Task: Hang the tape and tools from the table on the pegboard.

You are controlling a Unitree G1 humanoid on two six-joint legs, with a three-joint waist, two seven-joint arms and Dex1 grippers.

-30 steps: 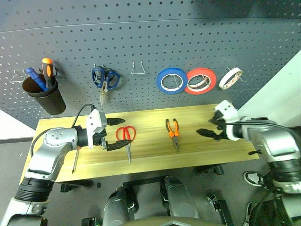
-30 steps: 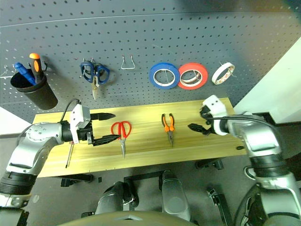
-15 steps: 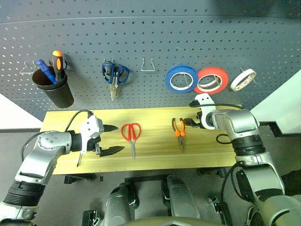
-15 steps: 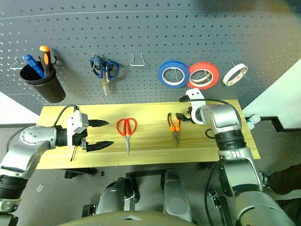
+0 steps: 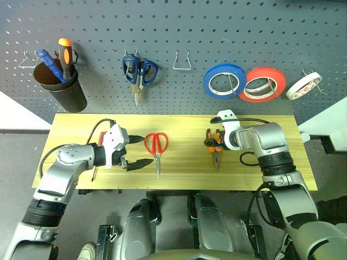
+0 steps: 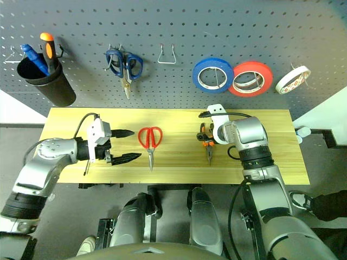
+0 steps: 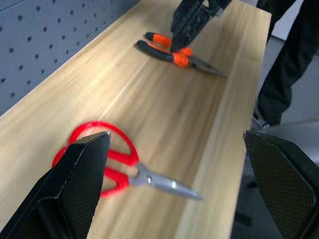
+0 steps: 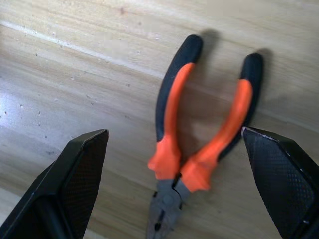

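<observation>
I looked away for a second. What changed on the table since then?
The right gripper swung in from the table's right end and now hangs open over the pliers, not gripping them. The left gripper came down a little beside the red scissors, open. Pliers, scissors and the tape on the pegboard stayed put.

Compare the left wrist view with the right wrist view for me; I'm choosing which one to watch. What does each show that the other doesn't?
Left wrist view: the red scissors lying between the open left gripper, a strip of pegboard, and the right gripper's fingers over the pliers.
Right wrist view: a close look straight down at the pliers' handles between the open right gripper.
Both: the orange-and-black pliers and the wooden table.
</observation>
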